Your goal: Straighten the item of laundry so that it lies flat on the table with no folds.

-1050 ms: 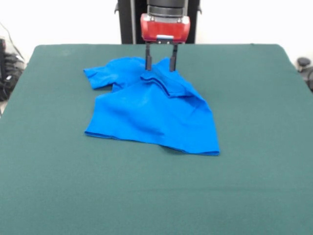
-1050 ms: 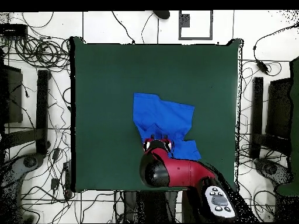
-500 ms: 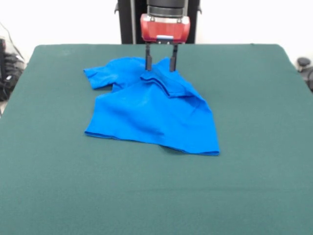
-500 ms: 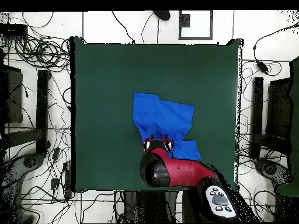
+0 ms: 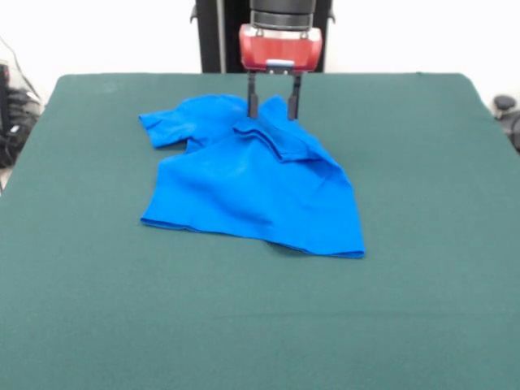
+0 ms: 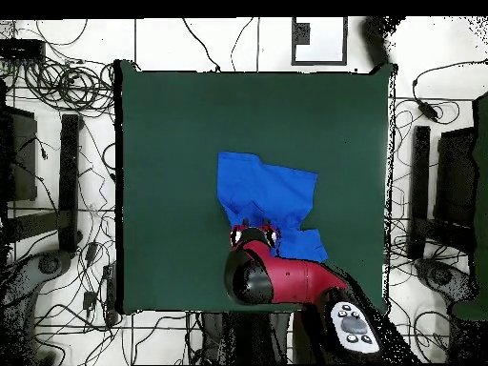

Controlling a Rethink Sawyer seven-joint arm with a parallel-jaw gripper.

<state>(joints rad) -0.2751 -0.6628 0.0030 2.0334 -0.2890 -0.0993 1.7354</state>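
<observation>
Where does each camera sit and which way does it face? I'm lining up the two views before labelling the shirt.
Front view: sits across the table, facing the robot; shows the blue T-shirt and the red gripper, open, coming down from above at the shirt's far edge.
Overhead view: sits above, looking straight down, robot's base at the bottom; shows the red and black arm reaching over the shirt's lower edge.
Shared: the table, T-shirt and gripper, turned half round between views.

Bright blue T-shirt (image 5: 252, 183), plain — no print; dark green table (image 5: 260, 325), plain felt-like surface; gripper (image 5: 274, 106) with red body and black fingers (image 5: 253, 104); arm (image 6: 286, 281) red and black
</observation>
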